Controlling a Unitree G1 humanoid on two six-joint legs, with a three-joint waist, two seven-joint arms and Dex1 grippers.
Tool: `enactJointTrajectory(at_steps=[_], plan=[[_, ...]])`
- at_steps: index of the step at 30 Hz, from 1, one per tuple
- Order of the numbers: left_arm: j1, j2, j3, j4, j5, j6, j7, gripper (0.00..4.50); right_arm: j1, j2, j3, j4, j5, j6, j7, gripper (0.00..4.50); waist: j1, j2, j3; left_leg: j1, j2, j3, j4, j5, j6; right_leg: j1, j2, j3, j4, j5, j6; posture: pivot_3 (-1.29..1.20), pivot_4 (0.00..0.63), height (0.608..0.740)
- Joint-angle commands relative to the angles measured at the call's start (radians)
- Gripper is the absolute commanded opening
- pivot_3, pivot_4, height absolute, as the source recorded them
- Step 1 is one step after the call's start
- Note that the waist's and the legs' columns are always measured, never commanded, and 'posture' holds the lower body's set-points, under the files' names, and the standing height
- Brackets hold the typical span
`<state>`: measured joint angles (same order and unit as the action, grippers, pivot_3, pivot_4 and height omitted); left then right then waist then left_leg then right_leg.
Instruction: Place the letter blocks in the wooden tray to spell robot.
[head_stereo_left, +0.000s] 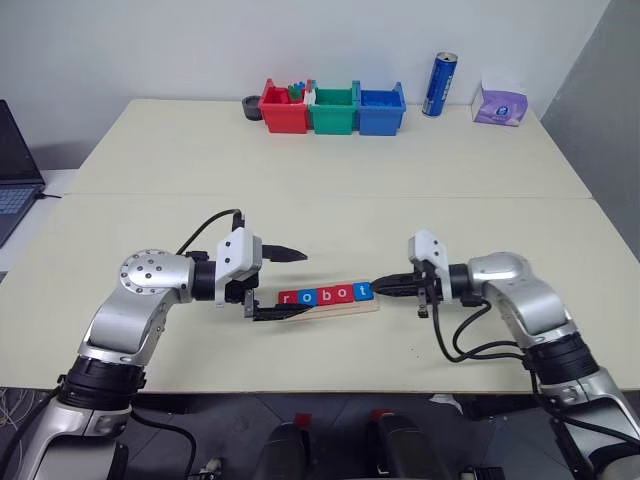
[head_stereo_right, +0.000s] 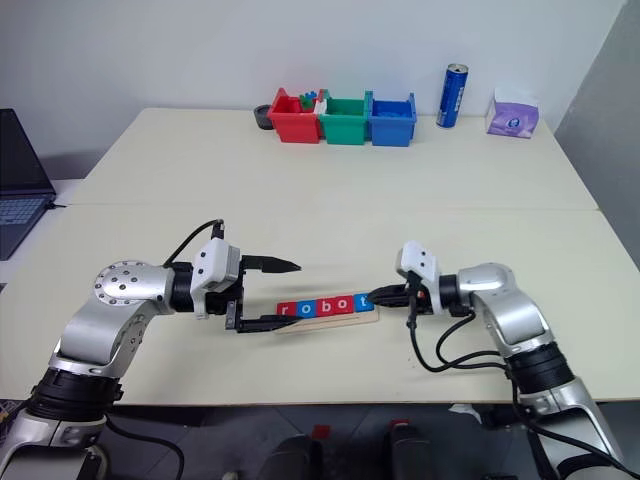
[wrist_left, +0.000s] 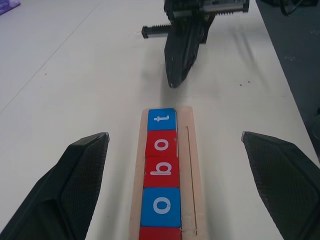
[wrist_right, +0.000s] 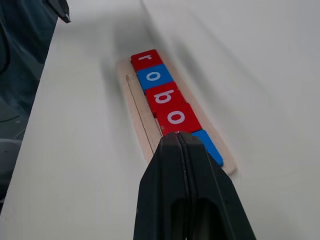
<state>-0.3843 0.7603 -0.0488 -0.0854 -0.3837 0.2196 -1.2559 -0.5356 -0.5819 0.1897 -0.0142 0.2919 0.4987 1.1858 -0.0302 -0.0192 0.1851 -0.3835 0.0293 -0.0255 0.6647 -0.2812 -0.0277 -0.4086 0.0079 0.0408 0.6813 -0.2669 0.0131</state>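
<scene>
Here, at left: left gripper (head_stereo_left: 277, 283), fingers (wrist_left: 75, 180) spread wide, straddling the r end of the tray (head_stereo_left: 335, 306) without touching it. Mid-table, near the front edge: tray flat on the table (head_stereo_left: 300, 180), with five blocks (head_stereo_left: 325, 295) in a row on it spelling robot, red r, blue o, red b, red o, blue t. At right: right gripper (head_stereo_left: 384, 285), fingers pressed together on nothing, tip just beside the t.

I see letter blocks (head_stereo_left: 325, 295) running red, blue, red, red, blue, white-lettered, on the pale wooden tray (wrist_left: 192, 165).
</scene>
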Motion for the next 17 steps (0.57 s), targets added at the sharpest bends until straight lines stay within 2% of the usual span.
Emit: enactJointTrajectory(at_steps=[1,5,11,17], plan=[[0.038,0.037,0.061,-0.043,-0.035,0.025,0.002,4.5,0.031,-0.059,-0.052,-0.113,0.042,0.03,0.008,0.9,-0.001,0.0,0.0,0.0,0.0,0.0,0.0,0.0,0.0,0.0,0.0,0.0,0.0,0.0,0.0,0.0,0.15,0.74],[0.179,0.108,0.133,-0.102,-0.071,0.075,-0.016,4.5,0.123,-0.131,-0.004,-0.171,-0.041,-0.102,0.016,2.31,-0.003,0.0,0.0,0.0,0.001,0.0,-0.001,0.0,0.0,0.0,0.0,0.0,-0.001,0.0,0.0,0.0,0.15,0.74],[0.291,0.177,0.23,-0.113,-0.071,0.113,0.023,4.5,0.129,-0.122,-0.015,-0.217,0.007,-0.044,0.001,4.47,-0.001,0.0,0.0,0.0,0.001,0.0,0.0,0.0,0.0,-0.001,0.0,0.001,0.0,0.0,0.0,0.0,0.15,0.74],[0.318,0.208,0.26,-0.146,-0.059,0.143,0.056,4.5,0.077,-0.129,-0.002,-0.218,0.03,-0.016,0.027,4.49,0.0,0.0,0.0,0.001,0.001,0.0,0.001,0.0,0.0,0.0,0.0,0.001,0.0,-0.003,0.004,0.0,0.15,0.74]])
